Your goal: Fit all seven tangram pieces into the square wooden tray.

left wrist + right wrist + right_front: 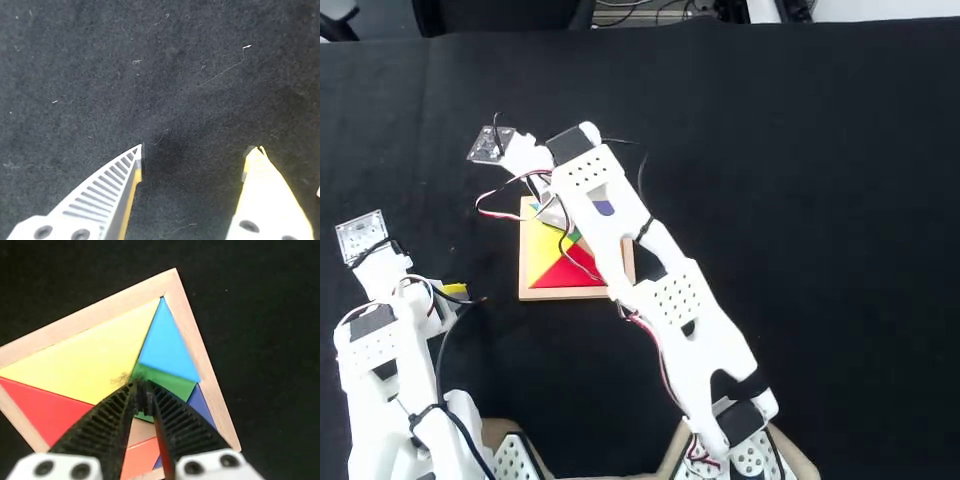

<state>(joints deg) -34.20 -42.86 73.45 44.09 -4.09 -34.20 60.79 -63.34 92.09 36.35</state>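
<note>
Wooden tray (560, 293) lies on black worktop (800, 150), w/ yellow piece (85, 360), light-blue piece (167, 345), green piece (170, 381) and red piece (45, 405) inside. Right gripper (142, 390) is above the tray, fingers together, tips at the green piece. Left gripper (197, 150) is beside the tray over bare worktop, fingers apart, holding nothing.

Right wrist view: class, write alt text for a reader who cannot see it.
The right tool, shut, has its tips at a green piece inside the square wooden tray. Yellow, red, light blue, dark blue and orange pieces lie around it; the tray sits on black cloth.
</note>
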